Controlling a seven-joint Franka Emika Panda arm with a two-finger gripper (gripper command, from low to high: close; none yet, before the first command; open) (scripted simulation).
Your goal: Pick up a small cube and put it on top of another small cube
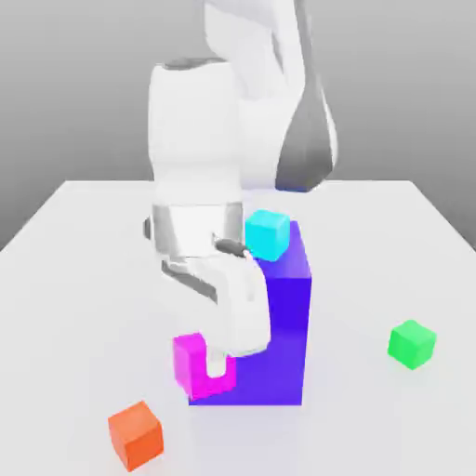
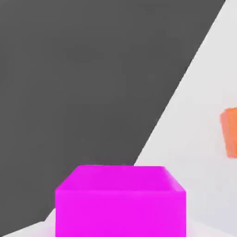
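Currently we read the pincer (image 1: 212, 364) as closed on the magenta cube (image 1: 191, 361), held in front of the blue-purple block (image 1: 279, 325). We locate the green cube (image 1: 412, 343) on the counter (image 1: 390, 428), well apart at the block's 3 o'clock.

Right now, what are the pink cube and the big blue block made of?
The pink cube looks like smooth matte plastic: one flat bright colour, crisp edges, no grain or shine. The big blue block looks the same, evenly coloured with plain faces. Both are simulator renders, so the real material stays open.
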